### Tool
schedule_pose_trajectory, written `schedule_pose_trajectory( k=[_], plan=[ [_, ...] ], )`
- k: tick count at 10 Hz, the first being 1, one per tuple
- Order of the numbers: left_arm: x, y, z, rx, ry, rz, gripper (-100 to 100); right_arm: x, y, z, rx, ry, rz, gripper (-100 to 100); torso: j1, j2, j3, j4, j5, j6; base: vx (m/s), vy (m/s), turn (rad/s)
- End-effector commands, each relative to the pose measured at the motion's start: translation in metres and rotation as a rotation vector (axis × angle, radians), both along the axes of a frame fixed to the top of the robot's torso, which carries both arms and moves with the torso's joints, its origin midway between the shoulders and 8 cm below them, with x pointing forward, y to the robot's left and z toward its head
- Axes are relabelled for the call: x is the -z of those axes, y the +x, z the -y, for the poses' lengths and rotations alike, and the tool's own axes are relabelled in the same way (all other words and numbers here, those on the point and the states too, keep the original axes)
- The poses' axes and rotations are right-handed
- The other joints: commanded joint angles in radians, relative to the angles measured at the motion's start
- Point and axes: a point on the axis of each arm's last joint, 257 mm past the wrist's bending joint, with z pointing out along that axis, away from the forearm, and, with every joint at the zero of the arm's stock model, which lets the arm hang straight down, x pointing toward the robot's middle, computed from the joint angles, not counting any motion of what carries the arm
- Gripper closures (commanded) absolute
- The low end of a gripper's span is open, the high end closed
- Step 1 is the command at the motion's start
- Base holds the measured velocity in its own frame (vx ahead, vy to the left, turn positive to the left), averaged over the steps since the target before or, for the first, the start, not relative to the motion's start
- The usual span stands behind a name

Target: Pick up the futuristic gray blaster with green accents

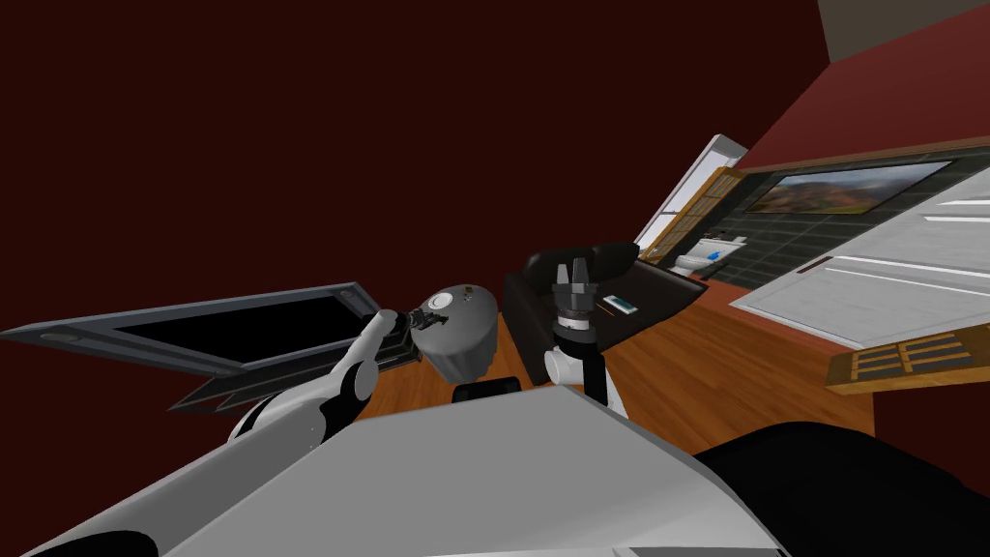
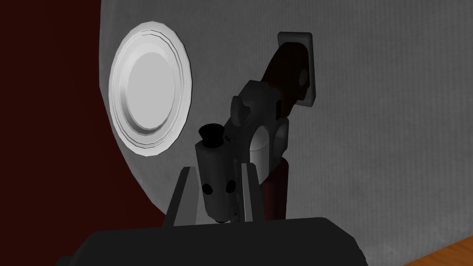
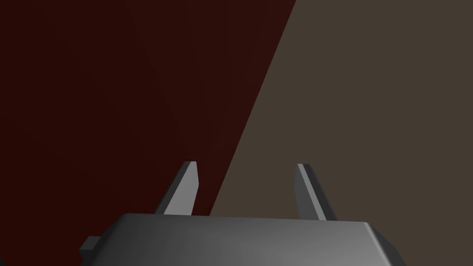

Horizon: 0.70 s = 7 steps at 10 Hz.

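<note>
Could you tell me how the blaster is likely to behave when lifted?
The blaster looks hard-shelled, so probably stiff. The left gripper is shut on one narrow end, the bulk lying beyond, so it may pivot. Its smooth sides might slip.

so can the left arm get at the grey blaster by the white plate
Looks like yes: the left gripper has its fingers pressed on the grey blaster at both sides, nothing between, and the white round plate sits clear beside it.
</note>
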Motion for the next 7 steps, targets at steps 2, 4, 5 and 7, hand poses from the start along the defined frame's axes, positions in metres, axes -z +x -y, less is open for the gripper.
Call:
schedule_pose_trajectory(
  k=[2,4,5,7],
  plan=[
    [0.000,0.000,0.000,0.000,0.000,0.000,100,0.000,0.000,0.000,0.000,0.000,0.000,0,0.000,0.000,0.000,0.000,0.000,0.000,0.000,0.000,0.000],
    [0.010,-0.009,-0.002,-0.009,0.026,-0.024,100,0.000,0.000,0.000,0.000,0.000,0.000,0,0.000,0.000,0.000,0.000,0.000,0.000,-0.015,0.055,-0.152],
    [0.004,-0.005,-0.004,-0.016,0.031,-0.016,100,0.000,0.000,0.000,0.000,0.000,0.000,0,0.005,0.001,0.000,-0.001,0.003,0.004,-0.057,0.159,-0.249],
    [0.017,-0.017,-0.004,-0.032,0.044,-0.048,100,0.000,0.000,0.000,0.000,0.000,0.000,0,0.006,-0.002,-0.002,-0.001,0.003,0.002,-0.051,0.100,-0.162]
  ],
)
